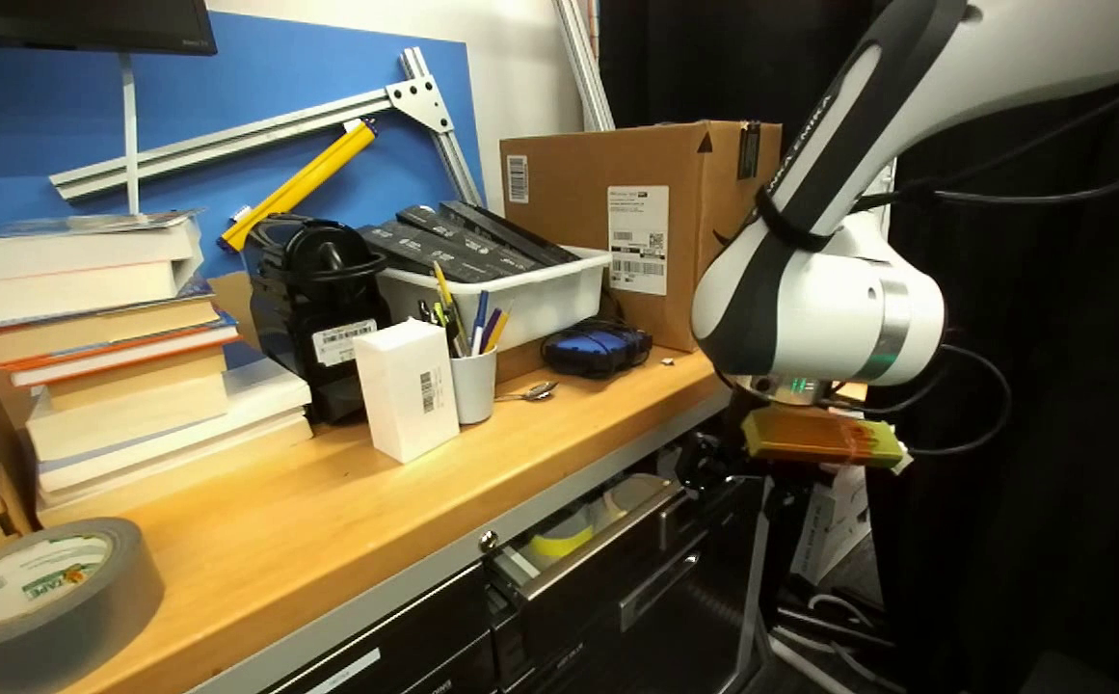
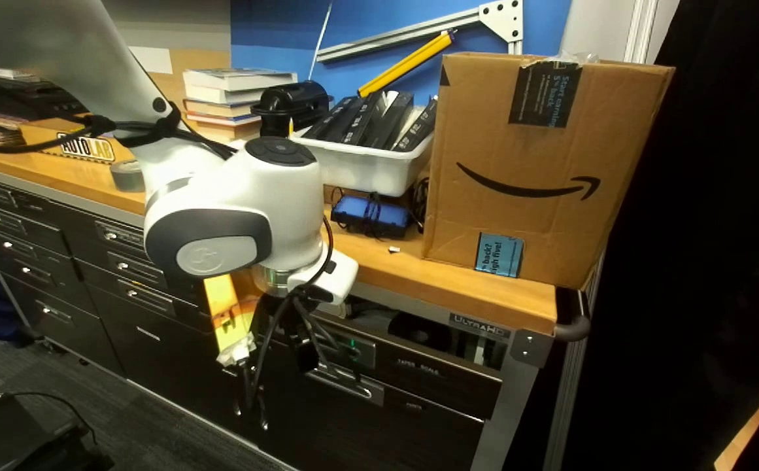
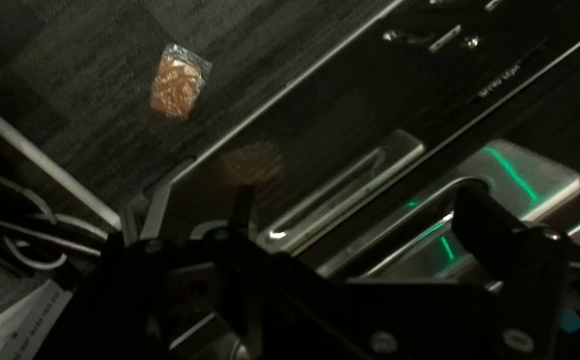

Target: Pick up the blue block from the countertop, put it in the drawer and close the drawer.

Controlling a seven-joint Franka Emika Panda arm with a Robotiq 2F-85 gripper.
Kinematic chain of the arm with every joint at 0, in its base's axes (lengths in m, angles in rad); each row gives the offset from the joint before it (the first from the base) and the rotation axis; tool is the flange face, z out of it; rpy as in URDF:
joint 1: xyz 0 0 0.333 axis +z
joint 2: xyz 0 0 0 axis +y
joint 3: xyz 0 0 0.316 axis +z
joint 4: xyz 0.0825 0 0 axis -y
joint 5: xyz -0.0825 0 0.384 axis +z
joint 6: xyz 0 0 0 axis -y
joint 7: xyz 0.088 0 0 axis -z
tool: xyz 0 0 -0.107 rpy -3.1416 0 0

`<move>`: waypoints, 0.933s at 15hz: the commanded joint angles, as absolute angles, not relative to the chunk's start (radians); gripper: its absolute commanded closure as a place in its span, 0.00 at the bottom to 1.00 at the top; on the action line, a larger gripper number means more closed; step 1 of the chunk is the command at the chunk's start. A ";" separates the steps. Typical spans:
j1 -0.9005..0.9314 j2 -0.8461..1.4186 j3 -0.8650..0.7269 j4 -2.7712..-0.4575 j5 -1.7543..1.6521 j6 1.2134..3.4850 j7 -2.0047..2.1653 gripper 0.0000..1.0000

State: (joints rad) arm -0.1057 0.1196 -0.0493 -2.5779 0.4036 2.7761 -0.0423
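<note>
A: Gripper [image 3: 357,207], condition?

B: Released. Fingers parted wide in the wrist view, black on near-black, in front of metal handles [image 3: 342,197]. Touching them or not, can't tell.

A: Drawer [image 1: 605,542]?

B: Pulled out beneath the countertop [image 1: 347,520]. The worktop's edge covers part of the inside; a yellow curve [image 1: 564,543] reads clearly, the rest dim.

A: And the blue block [image 3: 571,321]?

B: Tentative. Small light-blue patch, lower right of the wrist view, past the drawer front, partly masked by the gripper. Colour fits; shape not legible. Seems to be inside the drawer, but what it rests on is hidden.

A: Other losses?

B: In an exterior view the arm [image 2: 242,196] blocks a stretch of countertop; in both exterior views it runs out of frame. Tape roll [image 1: 96,617] clipped at the picture's left edge. Wrapped packet [image 3: 179,85] on the floor [image 3: 85,65], contents unreadable.
</note>
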 commanded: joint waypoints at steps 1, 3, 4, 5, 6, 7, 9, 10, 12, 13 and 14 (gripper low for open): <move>-0.046 0.166 0.009 -2.577 0.447 3.040 0.012 0.00; -0.025 0.180 0.032 -2.592 0.453 3.190 0.037 0.00; -0.020 0.149 0.046 -2.626 0.459 3.254 0.037 0.00; -0.030 0.118 0.078 -2.653 0.471 3.302 0.032 0.00; -0.001 0.070 0.033 -2.703 0.439 3.272 0.035 0.00; -0.021 0.013 0.056 -2.737 0.436 3.233 0.013 0.00; -0.062 -0.089 0.104 -2.755 0.420 3.070 -0.054 0.00; -0.061 -0.136 0.123 -2.742 0.462 2.985 -0.121 0.00; 0.004 -0.245 0.081 -2.740 0.577 2.820 -0.268 0.00; 0.029 -0.303 0.052 -2.749 0.602 2.736 -0.317 0.00; 0.100 -0.335 -0.026 -2.740 0.645 2.649 -0.337 0.00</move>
